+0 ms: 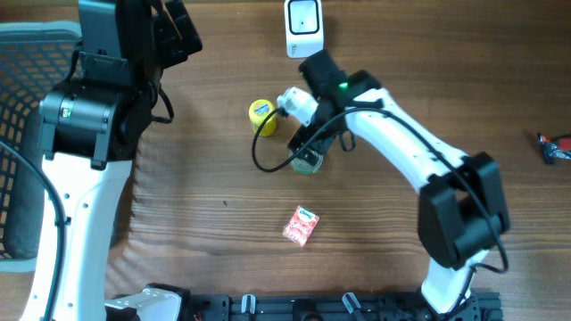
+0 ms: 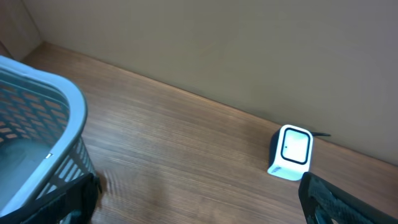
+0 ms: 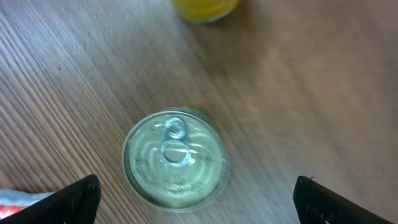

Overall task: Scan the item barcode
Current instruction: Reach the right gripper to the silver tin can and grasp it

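While my right gripper (image 3: pixel 199 204) hangs directly above a round metal can with a silver pull-tab lid (image 3: pixel 175 158), its two black fingers (image 3: pixel 68 199) stand wide apart and touch nothing, one showing at each lower corner of the wrist view. The metal can stands upright on the brown wooden table (image 1: pixel 178 223), near the middle of it, with my white right arm (image 1: pixel 401 147) reaching in over it from the near right side. Just beside the can, on its far left side, sits a small yellow round tub (image 1: pixel 261 116), apart from it; a red-and-pink foil packet (image 1: pixel 302 226) lies flat nearer to my base, well apart from both. A white barcode scanner with a dark window (image 1: pixel 303 27) stands at the far edge of the table, past the can and the tub. My left gripper (image 2: pixel 199 208) sits at the far left, its jaws likewise spread wide and holding nothing. Its camera looks across the wood toward the scanner and the rim of a grey-blue plastic mesh basket (image 2: pixel 62 99) that sits at the table's left edge. A small red-and-black object (image 1: pixel 553 147) lies at the far right edge; what it is I cannot tell.
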